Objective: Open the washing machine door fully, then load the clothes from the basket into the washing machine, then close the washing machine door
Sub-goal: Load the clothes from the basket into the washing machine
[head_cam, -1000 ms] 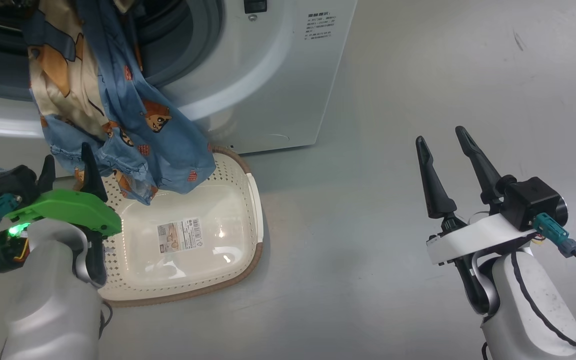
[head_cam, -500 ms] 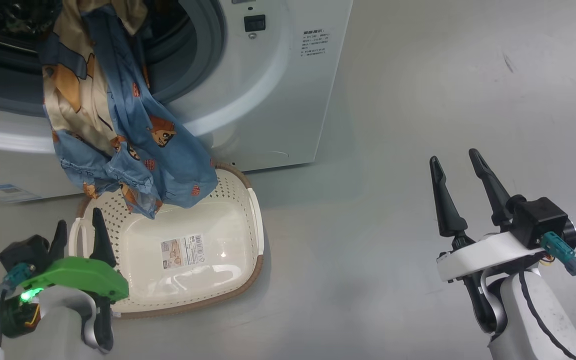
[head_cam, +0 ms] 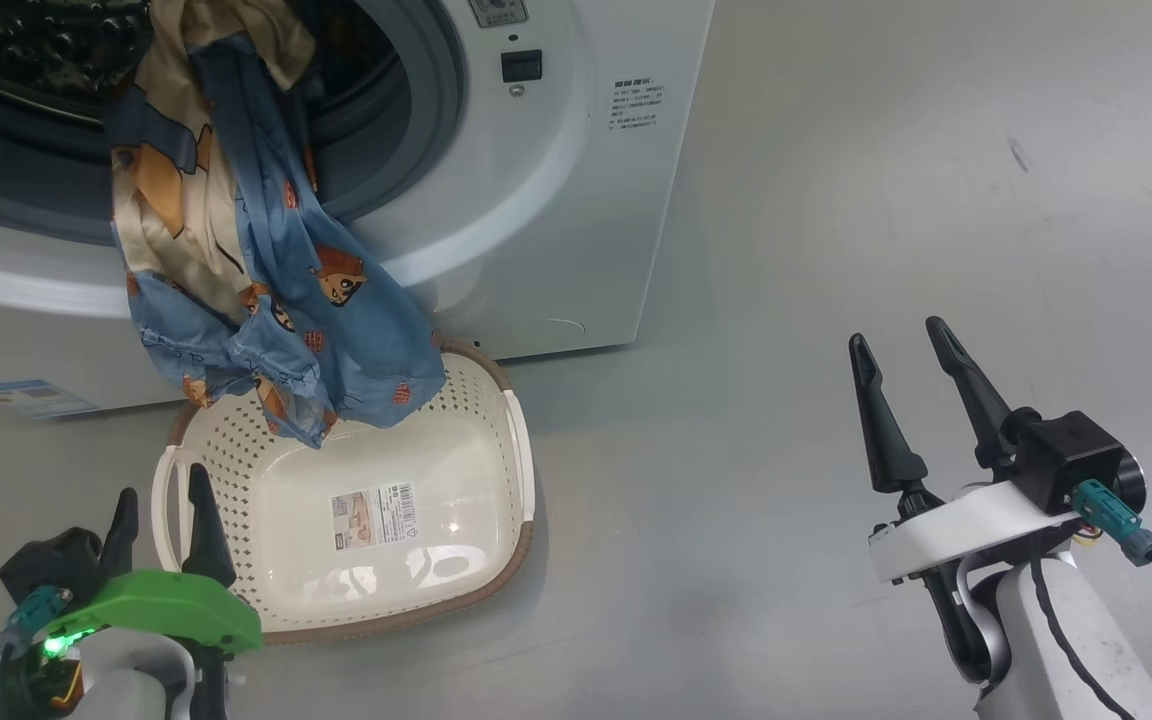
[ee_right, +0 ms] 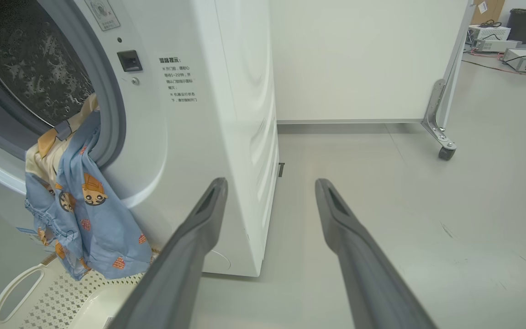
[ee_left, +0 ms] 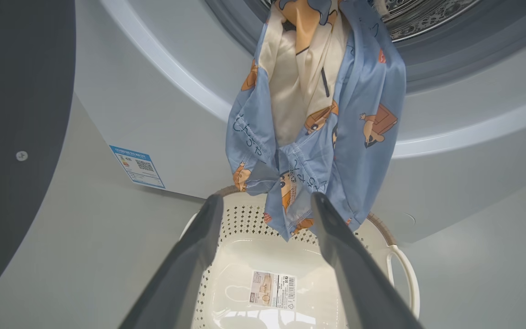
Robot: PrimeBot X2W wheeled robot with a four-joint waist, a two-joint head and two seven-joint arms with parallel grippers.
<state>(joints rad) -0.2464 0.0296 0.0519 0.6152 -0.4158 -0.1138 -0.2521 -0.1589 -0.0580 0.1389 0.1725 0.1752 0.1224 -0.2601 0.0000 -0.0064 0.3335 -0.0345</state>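
The white washing machine [head_cam: 556,200] stands with its mouth uncovered, and the washing machine door [ee_left: 16,114] is swung out to the left. The blue cartoon-print clothes [head_cam: 276,290] hang half out of the drum over the front, their hem dangling just above the basket [head_cam: 521,470]. Nothing else lies in the cream basket, whose base shows a barcode sticker. My left gripper [head_cam: 162,480] is open at the basket's near left corner, below the clothes [ee_left: 359,137] and apart from them. Out on the floor to the right, my right gripper [head_cam: 895,331] is open and holds nothing.
A blue label sticker [head_cam: 31,397] marks the washer's lower left corner. To the right of the washer lies grey floor [head_cam: 836,200]. A white partition on a castor [ee_right: 445,151] stands behind, with equipment boxes [ee_right: 518,57] farther off.
The head camera has shifted. My left gripper, open, has drawn back from the hanging clothes' hem to the basket's near left corner. The clothes still hang as before.
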